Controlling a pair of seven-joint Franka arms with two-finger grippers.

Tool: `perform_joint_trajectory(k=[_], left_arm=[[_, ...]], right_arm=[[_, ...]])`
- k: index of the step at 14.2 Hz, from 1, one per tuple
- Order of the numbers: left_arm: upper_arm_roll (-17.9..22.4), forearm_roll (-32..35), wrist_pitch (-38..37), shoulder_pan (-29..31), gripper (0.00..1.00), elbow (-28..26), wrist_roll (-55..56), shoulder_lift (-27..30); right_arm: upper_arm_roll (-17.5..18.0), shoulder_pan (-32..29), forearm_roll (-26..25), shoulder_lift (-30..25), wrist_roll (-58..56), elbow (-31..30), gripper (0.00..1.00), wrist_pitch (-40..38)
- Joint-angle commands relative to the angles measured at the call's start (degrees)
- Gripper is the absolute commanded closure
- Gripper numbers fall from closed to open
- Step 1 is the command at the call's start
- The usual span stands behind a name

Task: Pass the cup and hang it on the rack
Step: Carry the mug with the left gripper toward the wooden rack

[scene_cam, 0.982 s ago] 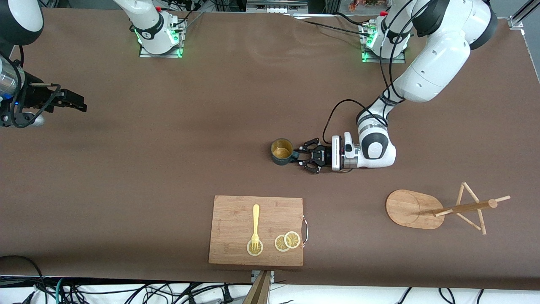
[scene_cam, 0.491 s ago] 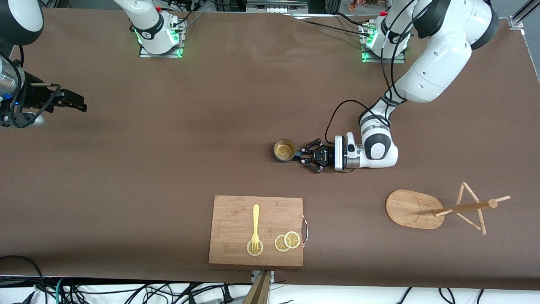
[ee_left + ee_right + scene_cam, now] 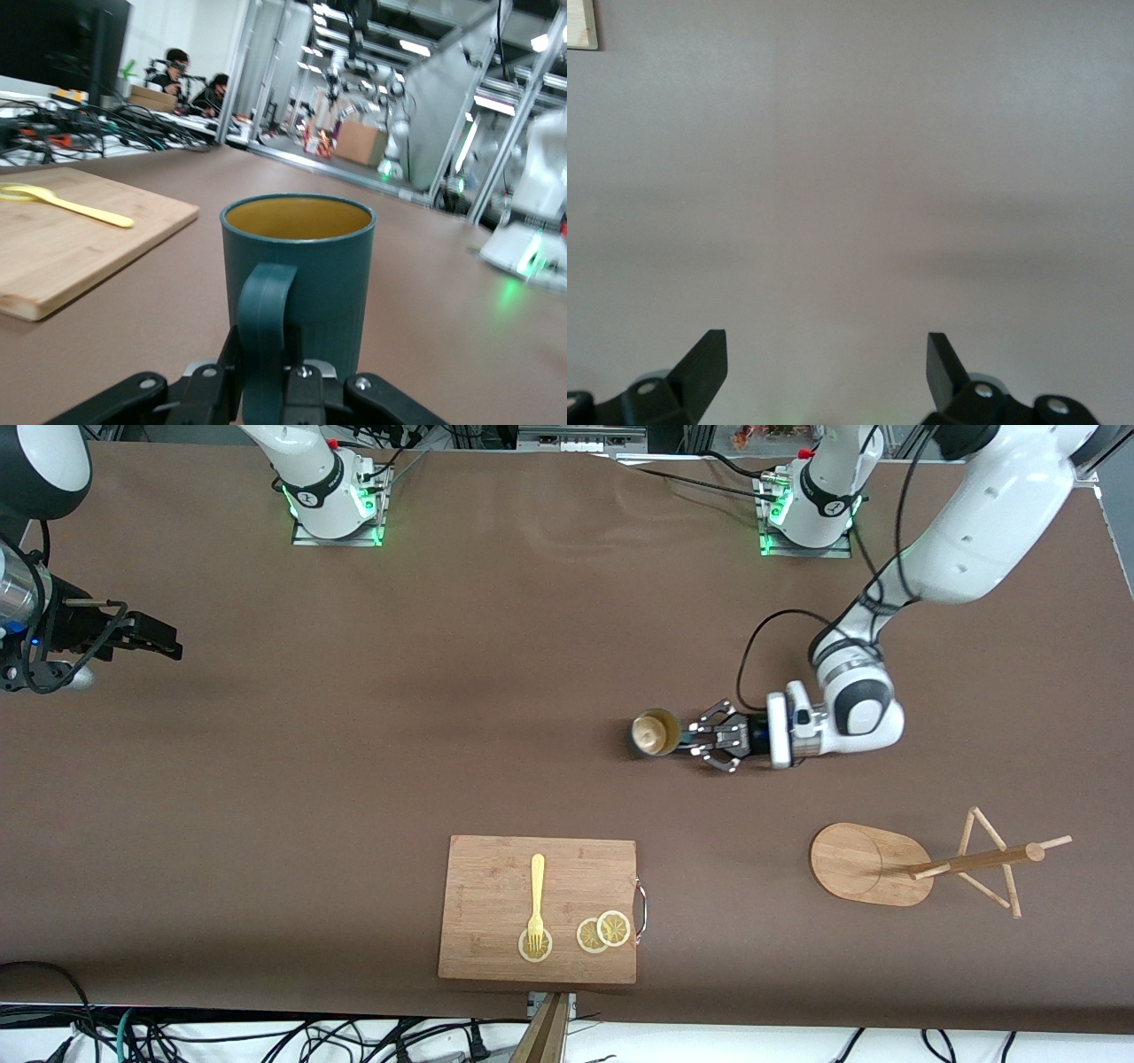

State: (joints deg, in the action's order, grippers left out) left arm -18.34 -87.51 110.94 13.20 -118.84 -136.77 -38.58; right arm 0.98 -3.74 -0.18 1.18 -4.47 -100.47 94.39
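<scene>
The dark teal cup [image 3: 656,733] is upright near the table's middle, its yellowish-brown inside showing. My left gripper [image 3: 687,740] reaches it from the left arm's end and is shut on its side handle. In the left wrist view the handle [image 3: 264,328] is pinched in the left gripper [image 3: 266,376], with the cup [image 3: 310,257] just past it. Whether the cup rests on the table or hangs just above it I cannot tell. The bamboo rack [image 3: 952,863] stands nearer to the front camera, toward the left arm's end. My right gripper [image 3: 170,646] waits open over the right arm's end, and the right gripper [image 3: 827,354] holds nothing.
A wooden cutting board [image 3: 496,877] lies near the table's front edge, nearer to the front camera than the cup. On it are a yellow fork [image 3: 536,895] and lemon slices [image 3: 604,931]. The board [image 3: 53,257] and fork [image 3: 80,208] also show in the left wrist view.
My left gripper has carried the cup by its handle toward the left arm's end of the table. The right arm has not moved.
</scene>
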Motion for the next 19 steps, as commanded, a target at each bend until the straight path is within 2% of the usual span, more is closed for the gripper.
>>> perform_joint_trajectory(k=[1,6,9,13,17,19], left_arm=[[1.55,0.05,-5.80,6.29,1.00,-7.28,7.72,7.46],[2.86,8.74,-13.71,18.24,1.00,-7.46,20.73,9.05],[9.09,15.42,-23.54,21.78,1.00,-6.32,31.18,8.96],[15.16,16.93,-31.81,23.27,1.00,-4.04,41.55,8.78],[15.53,16.06,-34.47,26.09,1.00,0.17,60.52,8.52],[15.44,14.57,-34.47,26.09,1.00,3.94,69.23,6.77]], right_arm=[[0.86,-0.74,-0.44,-0.48,0.69,0.19,0.01,-0.70],[0.78,-0.74,-0.35,-0.48,0.69,0.19,0.01,-0.70],[0.86,-0.66,-0.35,-0.48,0.69,0.28,0.01,-0.70],[0.95,-0.22,-0.35,-0.39,0.52,0.36,0.01,-0.62],[0.95,-0.22,-0.35,-0.39,0.51,0.28,0.01,-0.70],[0.95,-0.22,-0.35,-0.65,0.25,0.28,0.01,-0.79]])
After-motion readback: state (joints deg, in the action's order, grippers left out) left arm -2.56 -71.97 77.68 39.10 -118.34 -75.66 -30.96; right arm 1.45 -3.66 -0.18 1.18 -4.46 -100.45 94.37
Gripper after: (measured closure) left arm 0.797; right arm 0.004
